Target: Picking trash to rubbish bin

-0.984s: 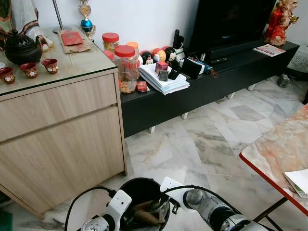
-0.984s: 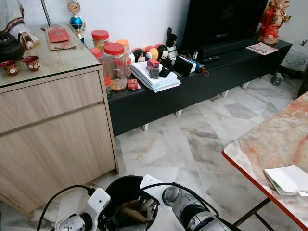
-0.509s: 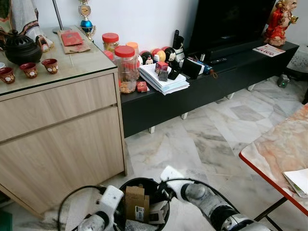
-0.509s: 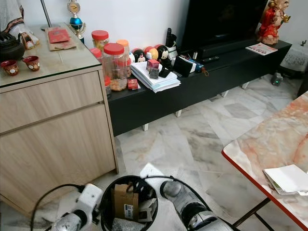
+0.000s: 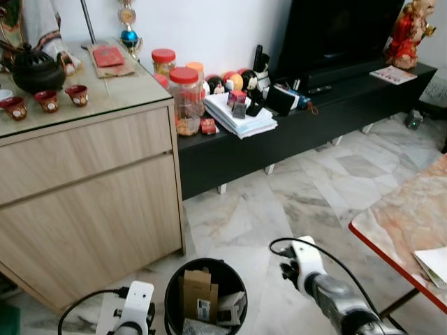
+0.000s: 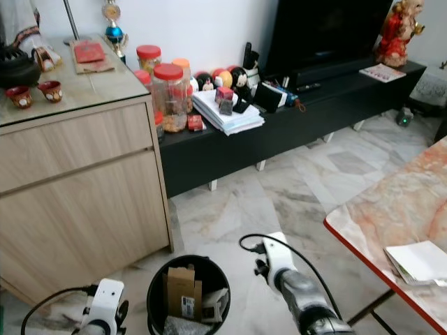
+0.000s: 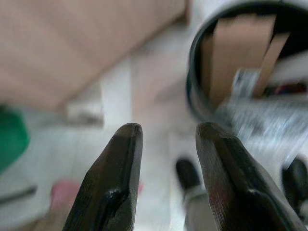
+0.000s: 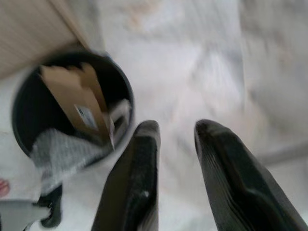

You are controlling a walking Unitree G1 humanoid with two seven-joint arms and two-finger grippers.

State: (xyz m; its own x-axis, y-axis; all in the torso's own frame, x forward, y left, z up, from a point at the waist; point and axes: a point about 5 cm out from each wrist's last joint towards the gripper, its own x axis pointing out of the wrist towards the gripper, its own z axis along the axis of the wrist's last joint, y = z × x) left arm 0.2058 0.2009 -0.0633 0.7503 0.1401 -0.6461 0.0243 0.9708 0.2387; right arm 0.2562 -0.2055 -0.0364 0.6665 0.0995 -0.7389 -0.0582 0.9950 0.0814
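A round black rubbish bin (image 5: 172, 299) stands on the marble floor just before me. Inside it stands a brown cardboard box (image 5: 198, 292) beside some silvery wrapping (image 5: 230, 307). My left gripper (image 7: 169, 130) hangs open to the left of the bin's rim (image 7: 192, 91), with nothing between its fingers. My right gripper (image 8: 177, 126) is open too, held over bare floor to the right of the bin (image 8: 124, 84). The right arm's white wrist (image 5: 307, 259) shows right of the bin, the left one (image 5: 136, 312) at the lower left.
A light wooden cabinet (image 5: 84, 181) with a teapot and cups stands close on the left. A low black TV bench (image 5: 293, 136) with jars and papers runs along the back wall. A marble-topped table with a red edge (image 5: 391, 244) juts in at the right.
Both arms have drawn back from over the bin, the right one to the right, the left one to the lower left. The cardboard box now rests in the bin.
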